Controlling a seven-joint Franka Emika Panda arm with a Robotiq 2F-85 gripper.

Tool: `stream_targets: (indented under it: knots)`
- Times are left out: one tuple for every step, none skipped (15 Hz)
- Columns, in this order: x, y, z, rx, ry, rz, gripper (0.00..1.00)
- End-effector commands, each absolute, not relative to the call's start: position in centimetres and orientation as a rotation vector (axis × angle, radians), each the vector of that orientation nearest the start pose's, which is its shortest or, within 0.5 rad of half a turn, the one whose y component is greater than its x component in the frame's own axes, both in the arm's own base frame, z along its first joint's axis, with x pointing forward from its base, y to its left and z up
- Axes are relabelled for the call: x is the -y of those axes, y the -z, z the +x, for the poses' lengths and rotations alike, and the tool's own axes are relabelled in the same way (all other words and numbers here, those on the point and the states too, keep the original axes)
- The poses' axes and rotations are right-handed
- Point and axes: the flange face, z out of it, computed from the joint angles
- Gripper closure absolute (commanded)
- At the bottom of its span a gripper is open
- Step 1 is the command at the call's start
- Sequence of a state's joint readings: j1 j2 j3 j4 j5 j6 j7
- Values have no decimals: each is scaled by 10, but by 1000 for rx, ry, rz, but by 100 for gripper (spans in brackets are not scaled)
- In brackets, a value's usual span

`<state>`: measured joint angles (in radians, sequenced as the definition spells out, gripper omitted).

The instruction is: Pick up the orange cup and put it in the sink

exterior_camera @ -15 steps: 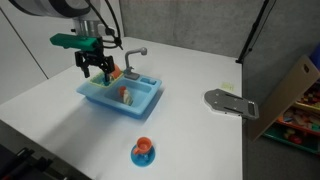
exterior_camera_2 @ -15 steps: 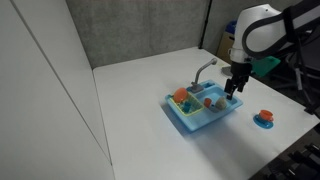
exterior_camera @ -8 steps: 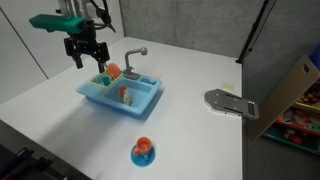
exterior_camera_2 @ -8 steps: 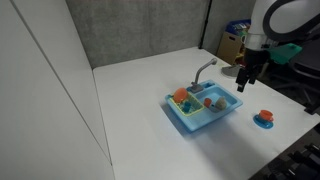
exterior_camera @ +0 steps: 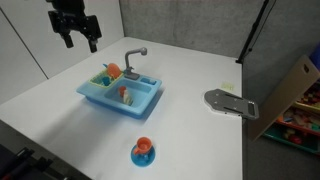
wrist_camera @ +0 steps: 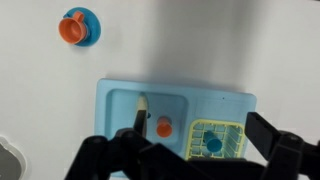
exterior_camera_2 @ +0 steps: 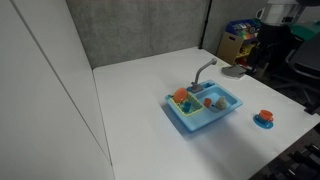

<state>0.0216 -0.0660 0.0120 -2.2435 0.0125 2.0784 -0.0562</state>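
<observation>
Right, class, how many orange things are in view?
3: the orange cup in the sink, a larger orange item there too, an orange piece on a blue base nearby.

light blue sink (wrist_camera: pixel 112 110), orange cup (wrist_camera: pixel 164 127)

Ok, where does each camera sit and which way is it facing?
An exterior view: raised off the table edge, looking down at the sink; open pincer top left.
An exterior view: raised off another edge, facing the sink; arm top right.
Wrist view: overhead, looking straight down; pincer fingers along the bottom.
All share the sink.
</observation>
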Motion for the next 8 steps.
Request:
stream_targets:
  knots:
    - [-12, -424, 483, 31, -47, -3116, 0]
    - [-11, -432, 480, 12, -16, -3116, 0]
    - [-10, -440, 477, -8, 13, -3113, 0]
    - [-9, -447, 475, -21, 34, -3113, 0]
    - [-8, -454, 472, -34, 52, -3113, 0]
    - [-8, -458, 470, -44, 66, -3113, 0]
    - [-7, -461, 469, -49, 71, -3113, 0]
    - [-7, -463, 467, -53, 77, -3112, 0]
